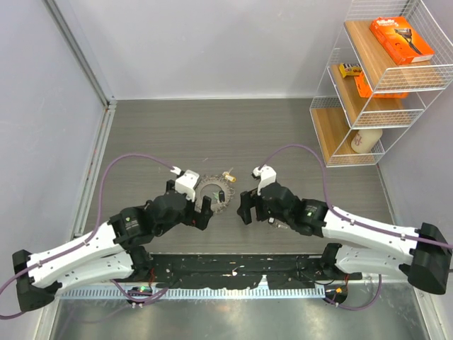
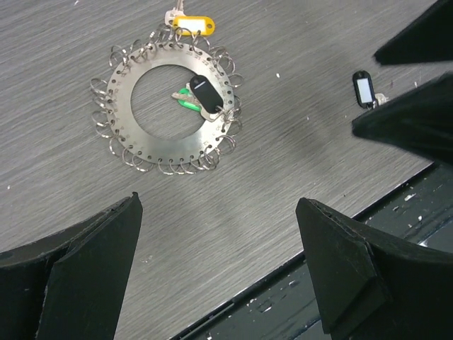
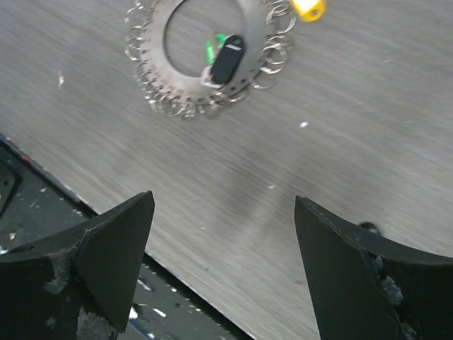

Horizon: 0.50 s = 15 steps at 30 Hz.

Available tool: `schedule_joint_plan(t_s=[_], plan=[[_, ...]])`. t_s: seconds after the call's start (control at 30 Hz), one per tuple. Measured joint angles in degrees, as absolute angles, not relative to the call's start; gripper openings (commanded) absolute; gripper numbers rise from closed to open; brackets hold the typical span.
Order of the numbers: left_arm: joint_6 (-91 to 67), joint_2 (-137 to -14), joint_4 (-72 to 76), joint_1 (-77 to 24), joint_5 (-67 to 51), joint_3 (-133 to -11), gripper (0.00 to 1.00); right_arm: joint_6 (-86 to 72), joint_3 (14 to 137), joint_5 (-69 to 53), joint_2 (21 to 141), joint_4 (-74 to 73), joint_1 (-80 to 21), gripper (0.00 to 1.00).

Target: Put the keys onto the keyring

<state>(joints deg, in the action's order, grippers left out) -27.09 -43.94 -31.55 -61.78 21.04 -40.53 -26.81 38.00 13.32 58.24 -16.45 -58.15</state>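
The keyring (image 2: 126, 113) is a flat silver disc with many small split rings round its rim, lying on the grey table (image 1: 212, 134). A black-headed key (image 2: 205, 92) and a green tag (image 2: 187, 105) lie across its hole, and a yellow tag (image 2: 192, 26) hangs at its far edge. Another key with a black tag (image 2: 363, 88) lies loose on the table beside the right fingers (image 2: 414, 124). My left gripper (image 2: 219, 202) is open and holds nothing, short of the keyring (image 1: 214, 190). My right gripper (image 3: 225, 198) is open too, with bare table between its fingers and the keyring (image 3: 159, 85) ahead.
A white wire shelf (image 1: 375, 78) with an orange box (image 1: 401, 39) and a bottle (image 1: 366, 140) stands at the back right. Grey walls close the left and the back. A black strip (image 1: 233, 273) runs along the table's near edge.
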Motion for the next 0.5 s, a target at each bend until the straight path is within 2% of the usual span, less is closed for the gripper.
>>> schedule_joint_plan(t_s=[0.17, 0.5], plan=[[-28.6, -39.9, -33.5, -61.8, 22.4, -39.9, 0.99, -31.9, 37.5, 11.9, 63.5, -10.3, -62.0, 0.7], [-30.1, -34.5, -36.8, -61.8, 23.6, -38.7, 0.99, -42.1, 37.0, 11.7, 74.1, 0.5, -65.2, 0.57]])
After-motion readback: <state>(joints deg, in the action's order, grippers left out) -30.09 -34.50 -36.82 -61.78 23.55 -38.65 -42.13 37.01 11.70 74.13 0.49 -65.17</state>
